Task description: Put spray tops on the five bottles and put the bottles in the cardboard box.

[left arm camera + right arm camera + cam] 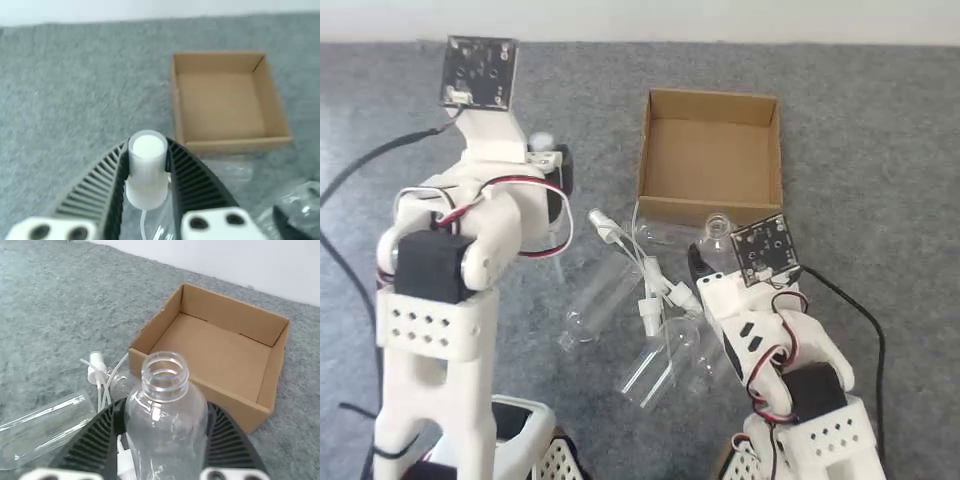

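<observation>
The left fingers point(100, 182) are closed to a narrow gap and clamp a white spray top point(147, 172) between their ribbed inner faces. The top stands upright in the grip, its round cap just above the fingertips and its thin dip tube hanging down below them. From the high view this spray top point(540, 140) sits well to the left of the cardboard box point(710, 160), apart from it.

The right fingers point(95, 440) are spread wider, pressed against both sides of a clear bottle point(165, 415). The bottle is upright, its open threaded neck rising above the fingertips, with no top on it. In the high view its neck point(717, 224) is just beside the near wall of the box, outside it. The box point(220, 355) is open at the top.

On the grey tabletop point(880, 150) between the two arms lie other bottles point(600, 295), clear and on their sides, without tops. Among them lie loose spray tops point(650, 305) with their tubes crossing over one another, near the right fingers but not touching them
</observation>
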